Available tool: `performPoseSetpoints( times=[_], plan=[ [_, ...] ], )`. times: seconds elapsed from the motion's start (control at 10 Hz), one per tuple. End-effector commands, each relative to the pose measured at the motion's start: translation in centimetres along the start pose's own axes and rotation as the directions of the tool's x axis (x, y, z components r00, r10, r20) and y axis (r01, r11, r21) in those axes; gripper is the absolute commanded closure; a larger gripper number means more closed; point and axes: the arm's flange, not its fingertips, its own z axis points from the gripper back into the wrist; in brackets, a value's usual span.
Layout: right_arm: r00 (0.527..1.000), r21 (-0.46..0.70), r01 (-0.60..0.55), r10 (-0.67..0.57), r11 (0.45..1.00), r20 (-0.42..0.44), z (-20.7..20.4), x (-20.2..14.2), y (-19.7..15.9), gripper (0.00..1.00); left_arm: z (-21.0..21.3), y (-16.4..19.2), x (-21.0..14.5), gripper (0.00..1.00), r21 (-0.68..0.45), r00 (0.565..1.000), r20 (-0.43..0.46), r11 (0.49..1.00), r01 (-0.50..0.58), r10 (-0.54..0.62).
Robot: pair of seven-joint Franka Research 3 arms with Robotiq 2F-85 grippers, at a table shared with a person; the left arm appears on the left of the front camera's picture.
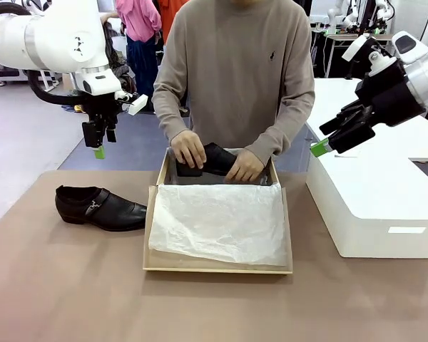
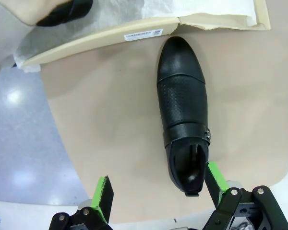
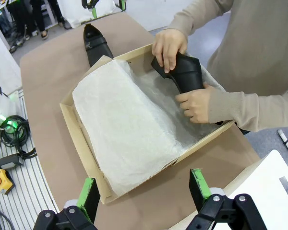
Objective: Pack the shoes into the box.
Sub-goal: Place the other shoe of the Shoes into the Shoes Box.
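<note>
Near strip of the brown tabletop is bare, free room along the whole near edge. Tan cardboard box sits mid-table, long axis near to far, with a crumpled white tissue sheet covering its near part. One glossy black strap shoe lies flat on the tabletop left of the box, long axis parallel to the near edge, toe toward the box and heel toward the left edge. The left wrist view adds a small gap between toe and box wall, a perforated vamp and a white label on that wall. A big white rectangular block stands right of the box with a narrow lane between. At the box's far end the person's two hands hold the second black shoe down inside, long axis roughly along the far wall. Can't tell which end is the toe. The right wrist view shows tissue under it. Left gripper hangs over the far left of the tabletop above the loose shoe's heel, jaws spread wide, nothing held. Right gripper hangs over the block, aimed at the box, jaws wide, empty.
</note>
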Motion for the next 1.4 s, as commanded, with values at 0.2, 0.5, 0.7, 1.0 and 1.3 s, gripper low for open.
performPoseSetpoints(
  times=[0.2, 0.5, 0.7, 1.0, 1.3],
  plan=[
    [1.0, 0.015, -0.01, 0.01, 1.0, 0.021, -0.1, 0.0, -0.2, 0.0, 0.0, 0.0, 0.0, 0.0, 0.0, 1.0, 0.0, 1.0, 0.0, 0.0],
    [1.0, 0.015, -0.01, 0.01, 1.0, 0.021, -0.1, 0.0, -0.2, 0.0, -1.3, -2.0, -2.7, 0.0, 0.03, 0.993, -0.013, 0.993, -0.118, 0.119],
    [1.0, 0.015, -0.01, 0.01, 1.0, 0.021, -0.1, 0.0, -0.2, 0.0, -1.9, -3.4, -4.4, 0.0, 0.058, 0.982, 0.002, 0.981, -0.187, 0.187],
    [1.0, 0.015, -0.01, 0.01, 1.0, 0.021, -0.1, 0.0, -0.2, 0.0, -3.0, -5.0, -6.1, 0.0, 0.096, 0.985, -0.018, 0.981, -0.171, 0.173],
    [1.0, 0.015, -0.01, 0.01, 1.0, 0.021, -0.1, 0.0, -0.2, 0.0, -3.6, -5.3, -6.1, 0.0, 0.144, 0.985, -0.036, 0.977, -0.16, 0.167]
  ],
)
